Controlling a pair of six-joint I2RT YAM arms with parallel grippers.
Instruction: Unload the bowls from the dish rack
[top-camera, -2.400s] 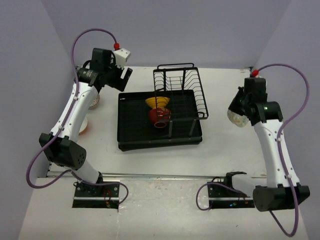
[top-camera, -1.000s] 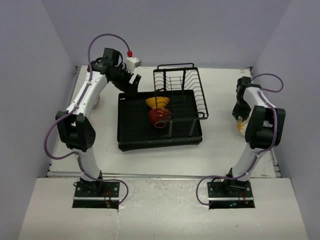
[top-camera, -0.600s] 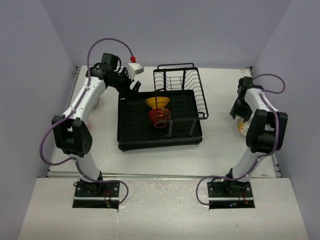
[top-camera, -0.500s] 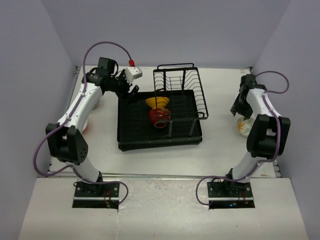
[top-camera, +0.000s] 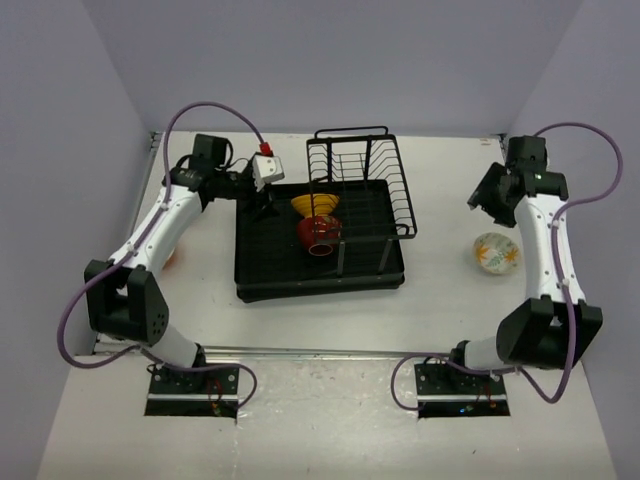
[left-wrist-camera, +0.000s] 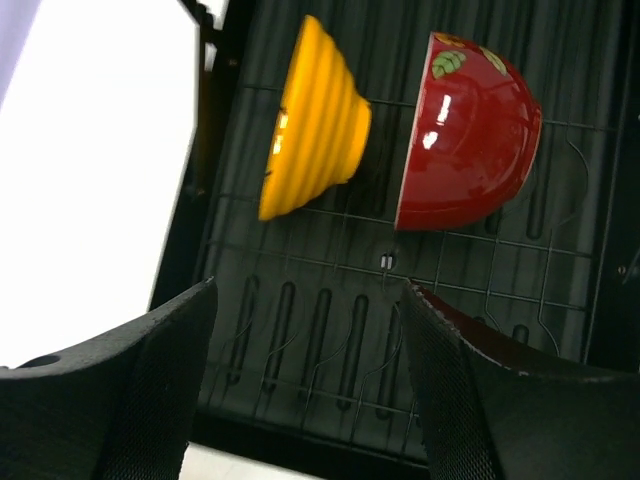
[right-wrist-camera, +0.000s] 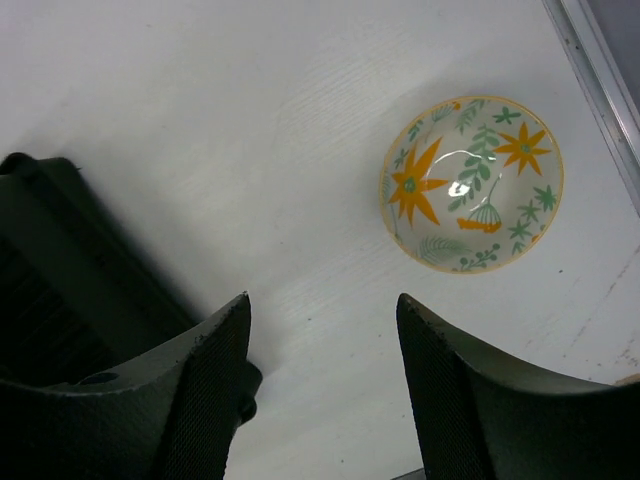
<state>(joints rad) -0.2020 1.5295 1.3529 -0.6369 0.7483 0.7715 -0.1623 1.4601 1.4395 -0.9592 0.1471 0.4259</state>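
- While two bowls stand on edge in the dish rack (top-camera: 268, 268), the unloading looks only partly done. The white flowered bowl (right-wrist-camera: 472, 183) sits upright on the table (top-camera: 440, 295) at the right, well apart from the rack.
- The yellow bowl (left-wrist-camera: 310, 120) and the glossy red bowl (left-wrist-camera: 470, 135) lean side by side on the wire pegs in the middle of the tray, yellow farther and red nearer. Propped like this for draining, each offers an exposed rim to pinch.
- The left gripper (left-wrist-camera: 305, 335) hovers over the tray's far-left part, its fingers spread with nothing between them. It faces the yellow bowl, so it is probably lining up on that rim.
- The right gripper (right-wrist-camera: 320, 370) hangs above bare table between the rack and the flowered bowl, its fingers parted and empty. The bowl below it is untouched.
- A rim grip on the tilted yellow bowl may nudge the red bowl just beside it.
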